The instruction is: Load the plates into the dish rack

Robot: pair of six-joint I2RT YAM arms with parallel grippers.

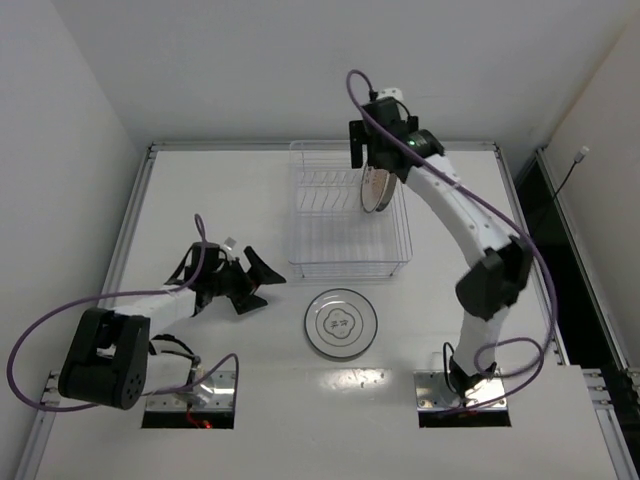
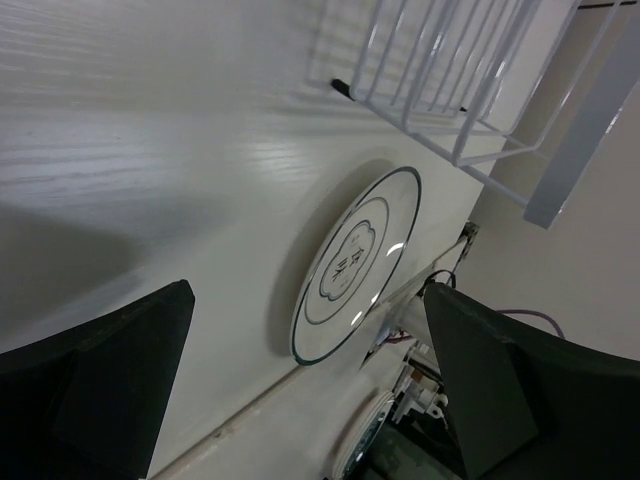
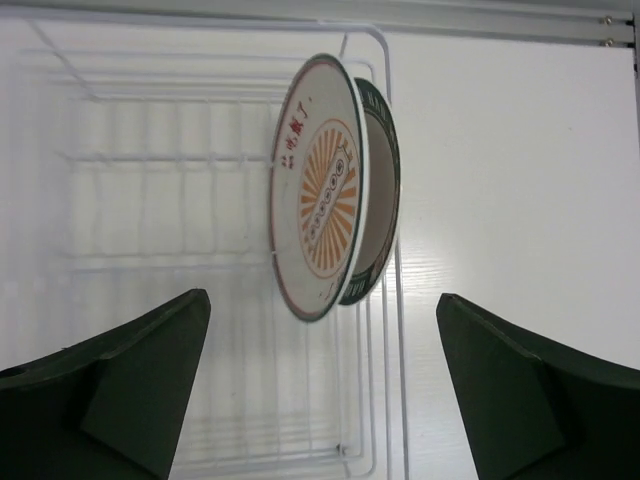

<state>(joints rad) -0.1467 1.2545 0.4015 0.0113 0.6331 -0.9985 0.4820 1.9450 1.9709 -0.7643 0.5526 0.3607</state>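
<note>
While the left gripper [image 1: 257,286] hangs low over the white table [image 1: 200,190] at the left, its black jaws spread wide and holding nothing, a round white plate with a grey ring and a dark centre motif [image 1: 341,322] lies flat on the table just to its right. That plate sits in front of the rectangular clear wire dish rack [image 1: 335,240], apart from it. Further right, in the rack's right part, a round plate with an orange sunburst centre [image 3: 322,200] stands on edge among the tines, with a dark-green-rimmed plate [image 3: 386,170] upright just beside it. Above them the right gripper [image 1: 378,160] points down, jaws parted wide on either side of both plates, touching neither.
</note>
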